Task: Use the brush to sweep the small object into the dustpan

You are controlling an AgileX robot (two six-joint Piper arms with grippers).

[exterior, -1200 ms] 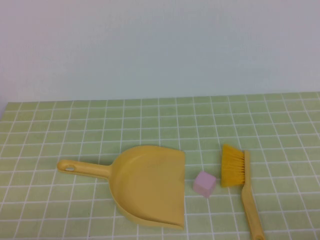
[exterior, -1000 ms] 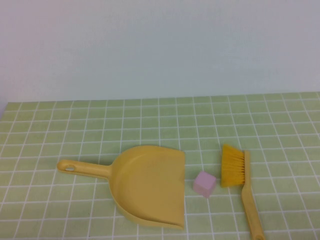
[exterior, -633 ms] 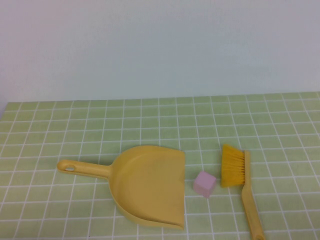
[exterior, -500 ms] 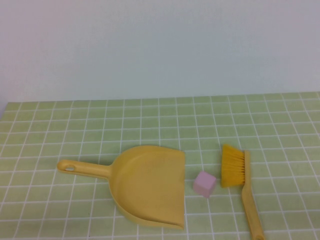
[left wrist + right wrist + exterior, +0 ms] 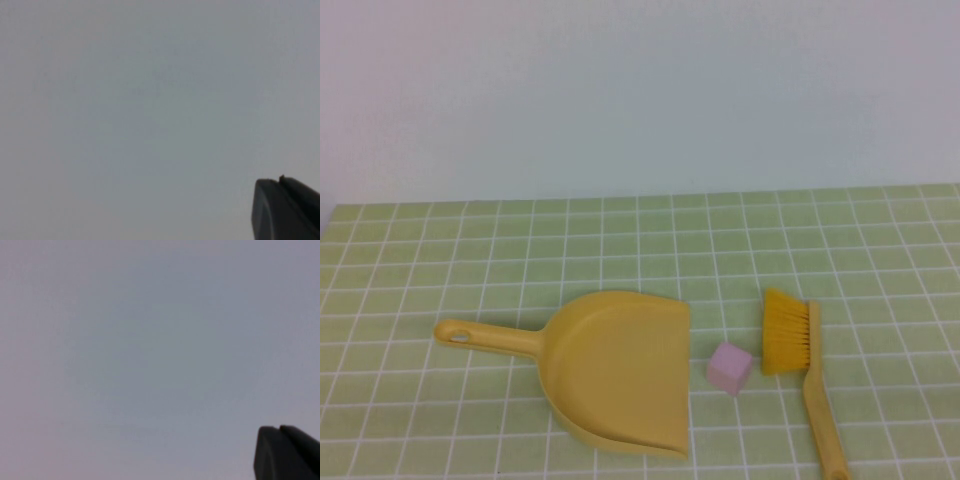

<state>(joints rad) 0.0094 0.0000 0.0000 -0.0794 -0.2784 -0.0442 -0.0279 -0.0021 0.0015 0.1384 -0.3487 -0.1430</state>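
In the high view a yellow dustpan (image 5: pixel 615 375) lies on the green tiled table, its handle pointing left and its open mouth facing right. A small pink cube (image 5: pixel 729 367) sits just right of the mouth. A yellow brush (image 5: pixel 800 365) lies right of the cube, bristles toward the back, handle toward the front edge. Neither arm shows in the high view. My left gripper (image 5: pixel 280 182) shows in the left wrist view as dark fingertips pressed together, facing a blank grey wall. My right gripper (image 5: pixel 279 430) looks the same in the right wrist view, shut and empty.
The green tiled table (image 5: pixel 440 260) runs back to a plain pale wall (image 5: pixel 640 90). Nothing else lies on the tiles.
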